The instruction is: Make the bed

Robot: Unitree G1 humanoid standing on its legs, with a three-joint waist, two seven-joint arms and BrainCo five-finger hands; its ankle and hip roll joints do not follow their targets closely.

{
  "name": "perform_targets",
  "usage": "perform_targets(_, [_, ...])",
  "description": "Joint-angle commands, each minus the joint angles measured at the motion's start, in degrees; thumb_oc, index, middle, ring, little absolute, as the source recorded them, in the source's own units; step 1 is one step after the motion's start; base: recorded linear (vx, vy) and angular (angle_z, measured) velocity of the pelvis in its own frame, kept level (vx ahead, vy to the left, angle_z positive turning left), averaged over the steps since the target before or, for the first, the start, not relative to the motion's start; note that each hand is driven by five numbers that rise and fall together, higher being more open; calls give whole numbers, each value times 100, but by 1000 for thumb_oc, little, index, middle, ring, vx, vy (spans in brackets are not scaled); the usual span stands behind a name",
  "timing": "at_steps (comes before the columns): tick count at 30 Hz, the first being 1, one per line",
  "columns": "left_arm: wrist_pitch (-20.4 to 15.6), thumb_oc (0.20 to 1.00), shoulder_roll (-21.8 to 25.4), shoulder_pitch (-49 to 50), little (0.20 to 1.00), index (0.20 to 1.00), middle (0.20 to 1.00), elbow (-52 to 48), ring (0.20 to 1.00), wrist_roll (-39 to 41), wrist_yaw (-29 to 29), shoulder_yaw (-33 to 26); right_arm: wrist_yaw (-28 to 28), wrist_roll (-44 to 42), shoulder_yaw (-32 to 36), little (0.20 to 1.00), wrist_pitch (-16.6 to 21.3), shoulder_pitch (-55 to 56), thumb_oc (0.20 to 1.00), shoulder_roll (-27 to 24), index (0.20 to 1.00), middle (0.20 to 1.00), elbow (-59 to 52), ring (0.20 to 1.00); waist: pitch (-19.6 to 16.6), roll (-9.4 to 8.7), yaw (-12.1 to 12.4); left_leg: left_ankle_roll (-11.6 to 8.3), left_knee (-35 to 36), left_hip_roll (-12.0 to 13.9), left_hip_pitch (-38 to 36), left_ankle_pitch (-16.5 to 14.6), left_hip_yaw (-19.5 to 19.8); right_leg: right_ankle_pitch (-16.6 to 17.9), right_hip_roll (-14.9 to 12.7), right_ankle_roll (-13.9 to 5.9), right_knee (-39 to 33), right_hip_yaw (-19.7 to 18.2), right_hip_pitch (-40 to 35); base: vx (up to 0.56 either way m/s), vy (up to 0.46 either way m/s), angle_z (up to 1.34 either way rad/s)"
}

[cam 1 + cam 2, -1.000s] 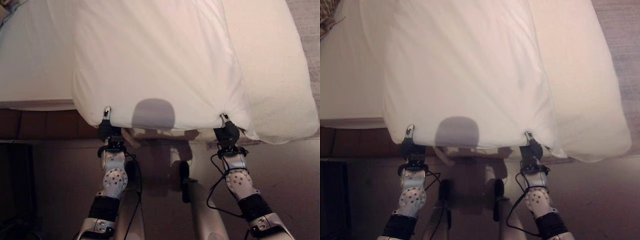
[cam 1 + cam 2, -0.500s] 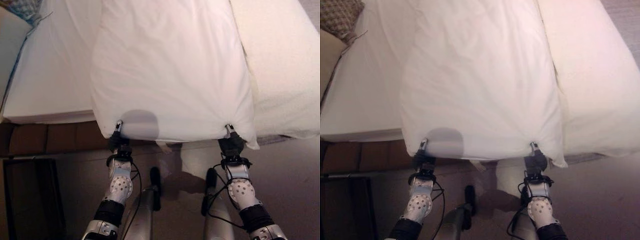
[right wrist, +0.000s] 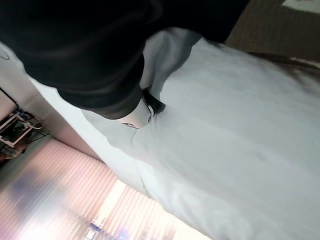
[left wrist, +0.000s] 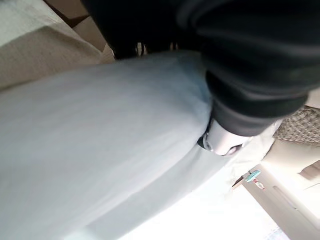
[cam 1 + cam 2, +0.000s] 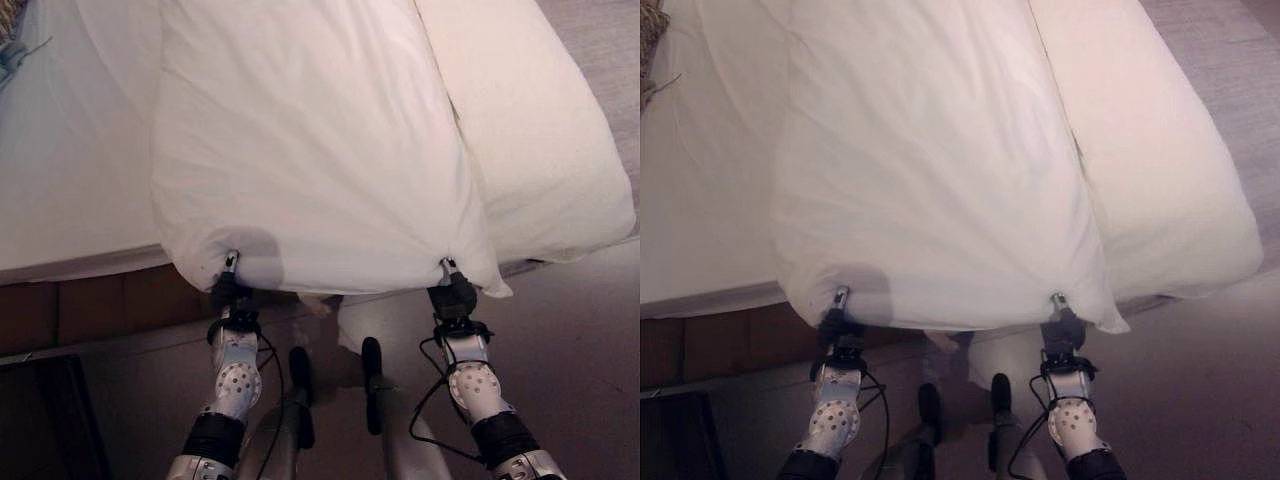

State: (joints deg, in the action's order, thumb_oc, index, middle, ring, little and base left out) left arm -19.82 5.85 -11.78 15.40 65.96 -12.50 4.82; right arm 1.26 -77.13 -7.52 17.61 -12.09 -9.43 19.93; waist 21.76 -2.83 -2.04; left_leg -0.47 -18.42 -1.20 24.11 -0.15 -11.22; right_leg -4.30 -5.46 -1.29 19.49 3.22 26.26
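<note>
A white duvet (image 5: 310, 150) fills the centre of the frame, spread lengthwise over the bed (image 5: 70, 190), its near edge hanging past the mattress. The left hand (image 5: 229, 283) grips the lower left corner, fingers curled on the cloth. The right hand (image 5: 452, 290) likewise pinches the lower right corner. A second white cover (image 5: 540, 150) lies at the right.

Fingers of left robot hand (image 5: 228, 283) and right robot hand (image 5: 452, 291) pinching the duvet (image 5: 310, 150) edge.
</note>
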Motion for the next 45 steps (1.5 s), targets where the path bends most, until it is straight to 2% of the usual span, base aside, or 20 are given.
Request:
perform_targets(1, [-406,200,49,-158,200,200,200,-291,200,-135,-110,-415,74,187,511,200,412,395,200,-525,200,200,-349,200,-38,181,-86,-447,-781,194,344,-28,-54,468,433,-178,-1109,128,-471,56,-70,54])
perform_targets(3, [-455,200,88,-211,200,200,200,-251,200,-210,-207,-455,87,150,531,200,437,321,200,-519,200,200,-185,200,-135,110,-63,-332,-271,480,323,-28,298,421,374,-216,-1153,69,-446,88,14,33])
perform_targets(4, [-493,200,105,-230,200,200,200,-264,200,-257,-289,-494,118,192,512,200,459,297,200,-509,200,200,-132,200,-183,96,-43,-331,223,617,225,152,578,385,386,-230,-1136,28,-412,93,89,10])
perform_targets(5, [-560,200,117,-262,200,200,200,-289,200,-303,-370,-535,148,280,479,200,462,264,200,-524,200,200,-82,200,-203,90,-26,-385,811,764,120,485,791,379,390,-243,-1095,11,-343,74,126,0])
perform_targets(7, [-654,200,172,-334,200,200,200,-253,200,-425,-515,-591,131,361,409,200,450,211,200,-564,200,200,-9,200,-207,123,30,-507,1675,1127,34,959,936,317,380,-284,-932,33,-186,48,178,-11])
perform_targets(9, [-716,200,207,-422,200,200,200,-168,200,-466,-612,-623,100,463,321,200,409,181,200,-622,200,200,79,200,-188,141,93,-599,2167,1297,-16,1118,998,237,290,-349,-774,73,-101,65,274,-5])
perform_targets(12, [-904,200,234,-568,200,200,200,-59,200,-495,-842,-638,76,570,103,200,297,44,200,-578,200,200,277,200,-59,198,230,-636,2042,1126,21,1080,969,318,102,-489,-638,96,93,6,394,9])
perform_targets(15, [-939,200,135,-687,200,200,200,164,200,-620,-1248,-563,96,702,69,200,173,-151,200,-518,200,200,658,200,28,205,291,-492,1239,677,417,638,815,601,-445,-753,-819,112,-5,42,510,-3])
perform_targets(17, [-925,200,0,-620,200,200,200,357,200,-603,-1381,-532,131,798,32,200,83,-225,200,-470,200,200,908,200,57,233,336,-354,1029,439,412,419,726,780,-749,-869,-1106,106,-235,118,546,14])
perform_targets(19, [-866,200,-31,-566,200,200,200,552,200,-709,-1475,-482,206,1001,-56,200,35,-406,200,-444,200,200,1145,200,89,249,428,-270,1026,343,368,277,570,1019,-1009,-908,-1248,443,-229,73,445,17])
perform_targets(22, [-767,200,-41,-634,200,200,200,876,200,-826,-1539,-412,225,1352,-251,200,-50,-514,200,-527,200,200,1385,200,158,272,434,-241,1063,286,333,306,558,998,-889,-840,-1239,415,-165,30,182,-20])
perform_targets(23, [-810,200,-116,-1019,200,200,200,1716,200,-685,-1699,-440,260,1687,-536,200,-98,-774,200,-565,200,200,1804,200,222,338,327,-200,1174,155,247,319,698,848,-435,-765,-1159,-296,24,22,80,3])
perform_targets(24, [-861,200,-106,-1223,200,200,200,1932,200,-661,-1719,-470,319,2037,-696,200,-113,-956,200,-645,200,200,1931,200,249,356,302,-210,1214,120,249,356,724,859,-324,-732,-1172,-478,173,29,77,17])
perform_targets(26, [-740,200,-74,-1332,200,200,200,2206,200,-823,-1642,-507,319,2128,-714,200,-97,-1090,200,-668,200,200,2128,200,288,373,305,-228,1183,118,285,363,741,846,-343,-731,-1139,-503,245,-2,-13,16])
perform_targets(27, [-839,200,-100,-1445,200,200,200,2275,200,-728,-1618,-599,282,2105,-747,200,-22,-1037,200,-571,200,200,2183,200,325,315,336,-263,1081,123,362,355,794,801,-412,-717,-1132,-412,213,-39,-100,29])
perform_targets(30, [-809,200,-134,-1631,200,200,200,3054,200,-648,-1835,-768,396,2443,-843,200,-171,-1232,200,-473,200,200,2797,200,302,292,333,-370,1178,202,425,464,795,886,-424,-818,-1099,-198,304,-23,-127,28])
perform_targets(31, [-696,200,-121,-1803,200,200,200,3545,200,-647,-1899,-876,485,2436,-800,200,-223,-1254,200,-378,200,200,3157,200,264,301,296,-420,1308,236,445,579,787,917,-414,-803,-1169,-134,301,10,-86,0])
perform_targets(32, [-693,200,-113,-1821,200,200,200,3566,200,-642,-1886,-884,480,2436,-800,200,-221,-1266,200,-376,200,200,3167,200,266,304,287,-422,1321,236,444,588,795,920,-414,-801,-1178,-124,298,11,-69,0])
perform_targets(38, [32,200,-66,-2020,200,200,200,5207,200,-717,-2074,-1231,818,2519,-455,200,-598,-1229,200,-226,200,200,4552,200,144,327,171,-508,1762,331,382,797,788,987,-417,-760,-1444,-5,245,21,-25,2])
perform_targets(45, [699,200,-15,-2032,200,200,200,6078,200,-823,-2305,-1461,929,2892,-257,200,-1059,-1110,200,-92,200,200,5329,200,97,307,91,-512,1744,361,286,778,781,956,-423,-730,-1395,12,137,24,-4,4])
